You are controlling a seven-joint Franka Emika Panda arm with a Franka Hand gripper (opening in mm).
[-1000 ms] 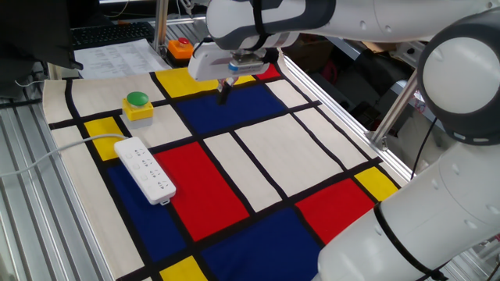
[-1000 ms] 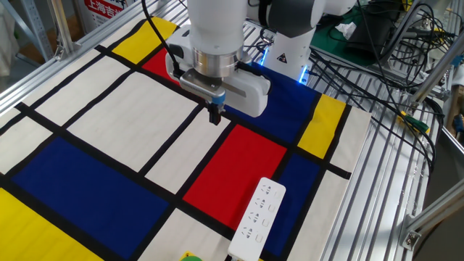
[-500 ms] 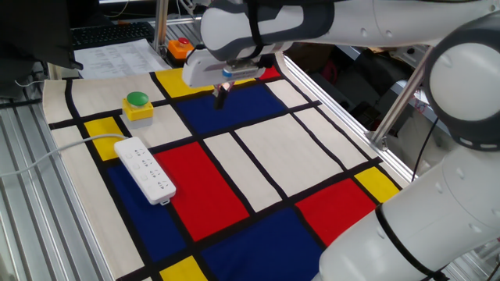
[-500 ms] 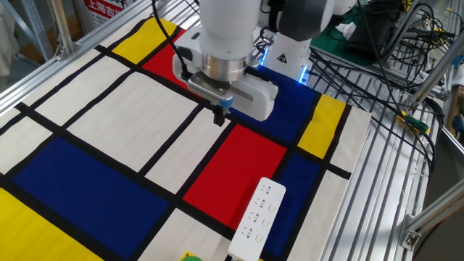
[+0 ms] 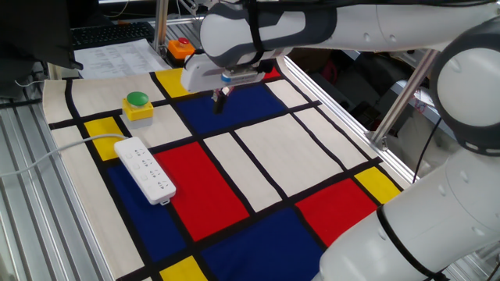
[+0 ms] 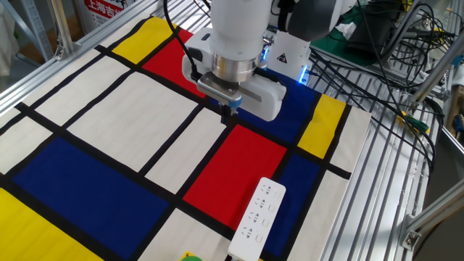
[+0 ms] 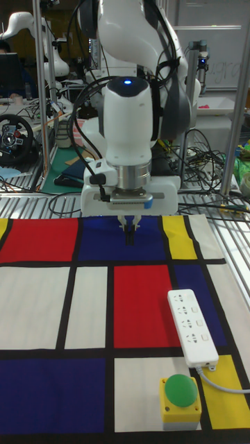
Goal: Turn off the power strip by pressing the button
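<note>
The white power strip [image 5: 145,170] lies flat on the mat's left side, across a blue patch beside a red one, with its pale grey cable [image 5: 47,157] running off to the left. It also shows in the other fixed view as the power strip [image 6: 258,217] and in the tall view as the power strip [image 7: 192,327]. Its small button is too small to pick out. My gripper [image 5: 219,98] hangs above the far blue patch, well away from the strip. The gripper [image 7: 130,236] points straight down, its dark fingertips pressed together with nothing between them. It appears again as the gripper [image 6: 230,110].
A green dome button on a yellow base [image 5: 138,106] stands just beyond the strip's cable end. A red button on an orange base [image 5: 180,48] sits at the far edge. Metal rails [image 5: 391,156] border the mat, and loose cables [image 6: 377,65] lie beside the robot base.
The gripper has shifted a little sideways over the blue patch, to the right in the other fixed view. Its fingers stay together. The strip has not moved.
</note>
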